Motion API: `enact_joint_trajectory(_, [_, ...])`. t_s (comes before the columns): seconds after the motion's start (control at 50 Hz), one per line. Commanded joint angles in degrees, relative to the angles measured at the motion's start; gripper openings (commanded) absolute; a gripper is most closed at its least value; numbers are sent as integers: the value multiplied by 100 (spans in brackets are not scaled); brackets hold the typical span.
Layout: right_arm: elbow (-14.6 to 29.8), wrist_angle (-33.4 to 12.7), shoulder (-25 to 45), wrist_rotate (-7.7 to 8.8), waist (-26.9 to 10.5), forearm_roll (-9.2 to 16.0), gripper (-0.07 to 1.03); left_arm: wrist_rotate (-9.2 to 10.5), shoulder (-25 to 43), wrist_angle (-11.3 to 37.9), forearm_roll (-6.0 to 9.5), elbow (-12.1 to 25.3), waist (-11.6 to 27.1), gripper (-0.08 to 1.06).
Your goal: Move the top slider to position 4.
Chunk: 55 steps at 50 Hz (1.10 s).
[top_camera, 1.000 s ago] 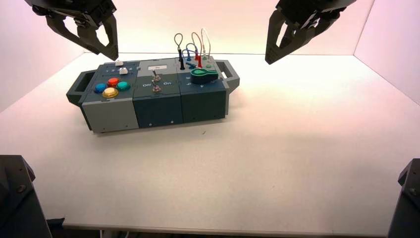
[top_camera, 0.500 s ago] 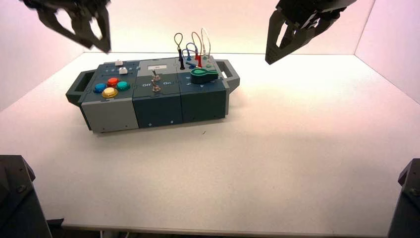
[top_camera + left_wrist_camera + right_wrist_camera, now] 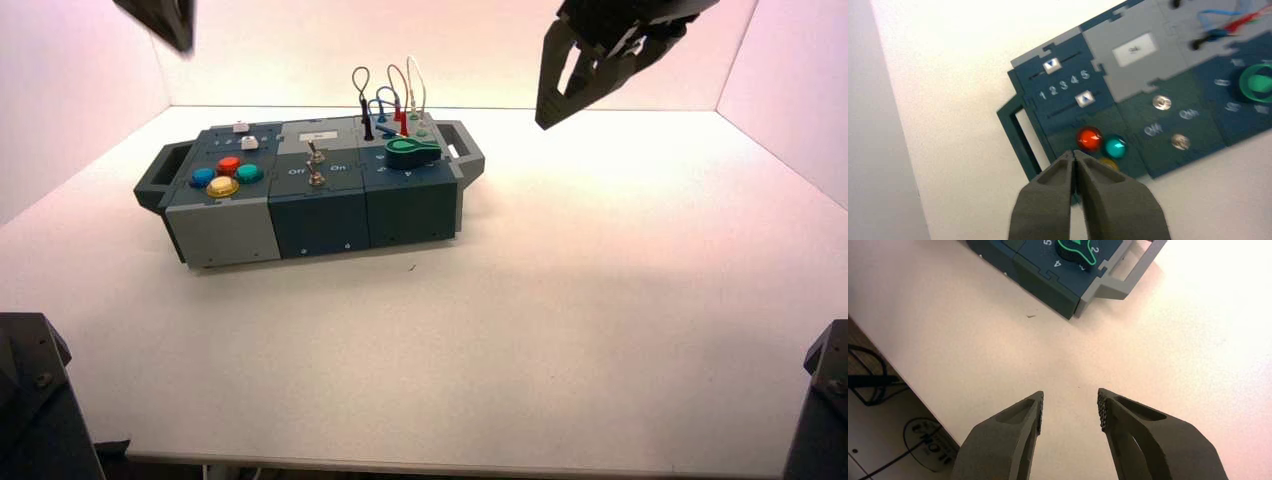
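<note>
Your clenched left gripper (image 3: 1073,152) hung off the box (image 3: 222,235)'s eleven o'clock, your spread right gripper (image 3: 1070,392) off two. Misaligned descent risked bumping the lower slider (image 3: 1085,98), not the top slider (image 3: 1052,65).

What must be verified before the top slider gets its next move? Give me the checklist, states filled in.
1. Top slider at 4: not ok; its white knob stands by 3.
2. Left gripper shut for pushing: ok; its fingertips meet.
3. Left gripper lined up beside the top slider: not ok; it hangs above the box's left end, with its tips over the button area in its wrist view.
4. Right gripper out of the way: ok; parked to the right of the box.
5. Box firm enough not to slip when pushed: cannot tell.
</note>
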<state>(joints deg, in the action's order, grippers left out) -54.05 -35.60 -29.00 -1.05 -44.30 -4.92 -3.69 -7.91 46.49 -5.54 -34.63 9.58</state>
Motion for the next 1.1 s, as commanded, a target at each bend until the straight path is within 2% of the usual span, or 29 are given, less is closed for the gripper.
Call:
enact_joint_trajectory(0.02, [132,26,-44,9,18,-9,58,-79,659,-79,-44,413,-123,-3])
enact_joint_trajectory(0.28, [141,26,-26,9,18,-9,58,-79,1608,-237,-62,896,-413,-3])
enact_joint_trajectory(0.66, [141,44,9,9,18,-9,58,-132,2092,-352,-70,1415,-615,-3])
enact_joint_trajectory(1.1, [149,44,62,18,18,-18,58,-132,2593,-466,9,1688,-615,-3])
